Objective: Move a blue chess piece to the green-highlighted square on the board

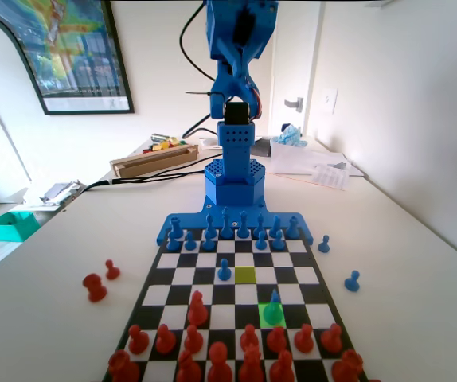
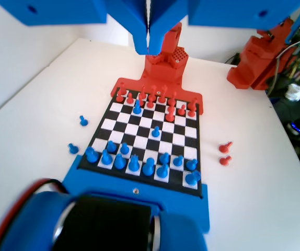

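Wrist view: the gripper (image 2: 148, 49) is seen pressed together, empty; the blue chess piece (image 2: 137, 107) stands upright far below it, already on the green-highlighted square (image 1: 272, 315).

A slim blue chess piece (image 1: 274, 307) with a pointed, tapering top stands upright on the green-highlighted square (image 1: 272, 316) of the black-and-white checkered board (image 1: 308, 274) in the fixed view. The glowing square lies right of the board's centre, directly in front of the red ranks, and the piece's base is tinted green by it. Two ranks beyond, a paler yellow-green square sits slightly to the left. In the wrist view the same blue piece (image 2: 137, 107) stands alone among the forward red pieces at the far end of the board (image 2: 184, 151), well apart from the blue ranks along the near edge.
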Motion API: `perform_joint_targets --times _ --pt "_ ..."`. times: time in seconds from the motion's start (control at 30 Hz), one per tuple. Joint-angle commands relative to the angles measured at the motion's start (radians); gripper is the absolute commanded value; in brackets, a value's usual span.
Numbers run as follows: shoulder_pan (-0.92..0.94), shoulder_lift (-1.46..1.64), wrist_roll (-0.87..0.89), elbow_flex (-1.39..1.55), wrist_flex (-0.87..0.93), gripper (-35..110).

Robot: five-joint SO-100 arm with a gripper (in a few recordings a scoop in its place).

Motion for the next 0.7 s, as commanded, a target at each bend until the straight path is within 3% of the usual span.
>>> perform_joint_targets --times 0.0,0.27,0.67 --pt "0.006 0.067 -0.021 0.074 -0.052 1" --pt "0.029 0.169 -0.029 0.21 -0.183 1" --pt "0.052 0.233 -0.015 0.216 -0.199 1"
